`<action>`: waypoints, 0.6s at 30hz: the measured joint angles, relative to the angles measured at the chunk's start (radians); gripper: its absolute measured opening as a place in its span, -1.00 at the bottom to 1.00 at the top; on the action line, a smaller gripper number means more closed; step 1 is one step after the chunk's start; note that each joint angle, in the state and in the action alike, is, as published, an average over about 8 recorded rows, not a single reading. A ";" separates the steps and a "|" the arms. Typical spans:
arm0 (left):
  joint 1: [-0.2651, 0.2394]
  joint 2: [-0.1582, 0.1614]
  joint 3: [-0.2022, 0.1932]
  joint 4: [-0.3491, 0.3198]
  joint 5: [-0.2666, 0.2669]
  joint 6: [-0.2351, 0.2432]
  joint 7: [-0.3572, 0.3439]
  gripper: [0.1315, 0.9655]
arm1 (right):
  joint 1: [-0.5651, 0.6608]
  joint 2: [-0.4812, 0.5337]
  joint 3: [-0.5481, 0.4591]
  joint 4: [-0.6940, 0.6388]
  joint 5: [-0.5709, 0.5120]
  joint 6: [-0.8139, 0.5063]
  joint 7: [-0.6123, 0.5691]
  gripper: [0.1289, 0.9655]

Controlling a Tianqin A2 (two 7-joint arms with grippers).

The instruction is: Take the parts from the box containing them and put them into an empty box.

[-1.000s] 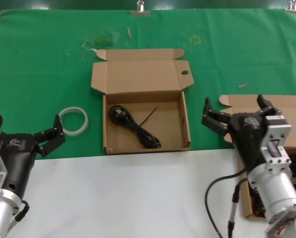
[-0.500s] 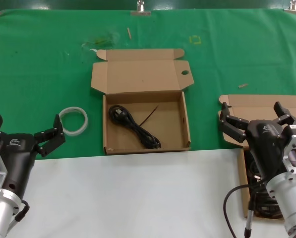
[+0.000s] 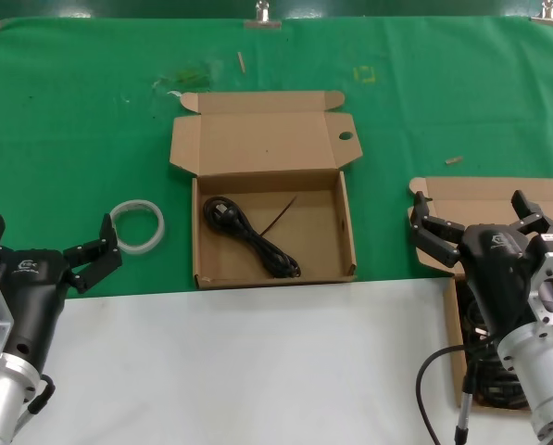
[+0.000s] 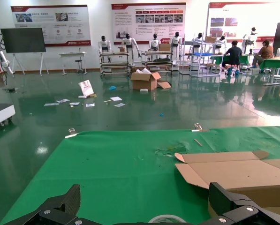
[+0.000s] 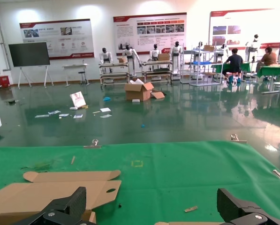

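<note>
My right gripper (image 3: 481, 224) hangs above the plain-lidded box (image 3: 461, 199) at the right edge of the green cloth (image 3: 91, 139), fingers (image 3: 431, 234) spread wide, pinching nothing. Black cables (image 3: 484, 385) show in that box, below and behind my wrist, apart from the fingertips. 1 cable (image 3: 253, 239) lies loosely coiled in the middle box (image 3: 272, 274), the one with the round hole (image 3: 345, 135) in its lid, well to the left of my right fingers. My left gripper (image 3: 44, 246) hangs in the air at the left, fingers (image 3: 97, 252) spread, just beside a white tape ring (image 3: 137, 225).
</note>
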 joint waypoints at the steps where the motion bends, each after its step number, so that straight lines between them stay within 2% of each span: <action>1: 0.000 0.000 0.000 0.000 0.000 0.000 0.000 1.00 | 0.000 0.000 0.000 0.000 0.000 0.000 0.000 1.00; 18: 0.000 0.000 0.000 0.000 0.000 0.000 0.000 1.00 | 0.000 0.000 0.000 0.000 0.000 0.000 0.000 1.00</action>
